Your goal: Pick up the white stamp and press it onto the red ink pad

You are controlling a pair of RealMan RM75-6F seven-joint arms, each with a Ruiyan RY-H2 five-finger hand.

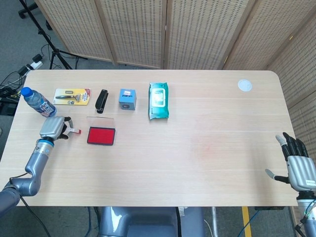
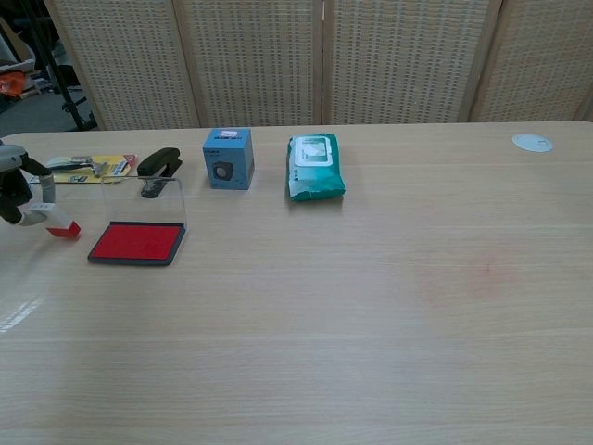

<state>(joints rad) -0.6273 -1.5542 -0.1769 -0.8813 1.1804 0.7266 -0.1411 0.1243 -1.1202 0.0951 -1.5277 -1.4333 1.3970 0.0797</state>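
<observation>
Two robot hands frame the wooden surface (image 1: pixel 207 163) in the head view. At the near left edge, the left hand (image 1: pixel 53 127) has its fingers (image 1: pixel 65 122) closed around the white stamp (image 1: pixel 74 132), which appears tilted with its red end pointing toward the red ink pad (image 1: pixel 101 136); stamp and pad lie near each other but apart. The pad sits open, its clear lid (image 1: pixel 100 121) raised behind it. Far across the surface, at the near right corner, the right hand (image 1: pixel 297 165) holds nothing, fingers spread. Along the back run a water bottle (image 1: pixel 38 102), a yellow carded razor pack (image 1: pixel 72 96), a black stapler (image 1: pixel 101 100), a small blue box (image 1: pixel 128 98) and a green wet-wipes pack (image 1: pixel 158 100); a white disc (image 1: pixel 245 85) lies toward the far right corner.

From the chest view, the left hand (image 2: pixel 13 190) shows only partly at the left border, gripping the stamp (image 2: pixel 53 222); whether the stamp's red tip touches the surface (image 2: pixel 371 306) is hard to tell. The ink pad (image 2: pixel 137 243) lies just to its right, lid (image 2: pixel 144 202) upright. Behind stand the razor pack (image 2: pixel 85 168), stapler (image 2: pixel 159 164), blue box (image 2: pixel 229 158) and wipes (image 2: pixel 315 166), with the disc (image 2: pixel 532 143) at far right.
</observation>
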